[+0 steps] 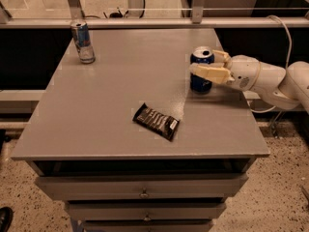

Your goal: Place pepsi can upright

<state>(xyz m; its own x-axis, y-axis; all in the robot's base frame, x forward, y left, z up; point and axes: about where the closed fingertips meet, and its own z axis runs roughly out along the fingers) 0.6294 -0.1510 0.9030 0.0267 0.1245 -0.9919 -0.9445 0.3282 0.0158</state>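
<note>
The pepsi can (199, 82) is deep blue with a silver top. It stands upright at the right side of the grey table (120, 105). My gripper (203, 63) reaches in from the right on a white arm and is open around the can. One cream finger (208, 72) crosses the can's front, and the other finger (221, 56) lies behind it. The can's base is at the table surface.
A slim silver-and-blue can (83, 42) stands upright at the table's far left corner. A dark candy bar wrapper (156, 121) lies flat near the front middle. The table's right edge is close to the pepsi can. Drawers sit below the tabletop.
</note>
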